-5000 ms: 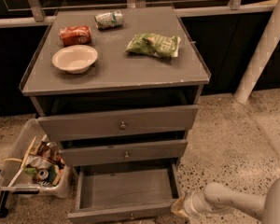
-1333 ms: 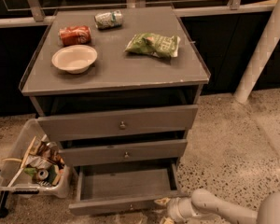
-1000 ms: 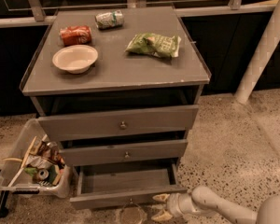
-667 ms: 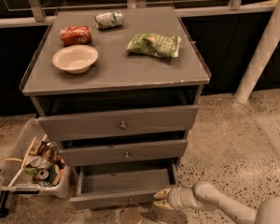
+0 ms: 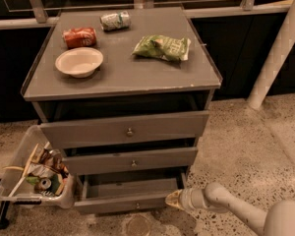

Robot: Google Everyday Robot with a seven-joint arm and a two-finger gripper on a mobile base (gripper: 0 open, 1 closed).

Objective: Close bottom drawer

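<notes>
The bottom drawer point(image 5: 129, 202) is the lowest of three in the grey wooden cabinet point(image 5: 122, 77). It stands partly open, pulled out a short way, with a strip of its grey floor point(image 5: 132, 188) showing and a small round knob point(image 5: 137, 205) on its slim front. My gripper point(image 5: 173, 200) is low at the drawer's right front corner, touching or nearly touching the front panel. The pale arm point(image 5: 236, 211) runs off to the lower right.
On the cabinet top lie a red can point(image 5: 79, 37), a silver can point(image 5: 115, 20), a white bowl point(image 5: 79, 62) and a green chip bag point(image 5: 162, 47). A clear bin of trash point(image 5: 37, 173) sits at the cabinet's left. A white post point(image 5: 275, 53) stands right.
The gripper has moved inward at about the same height, close to the drawer's right front corner. The bottom drawer has slid inward and shows less of its floor than before.
</notes>
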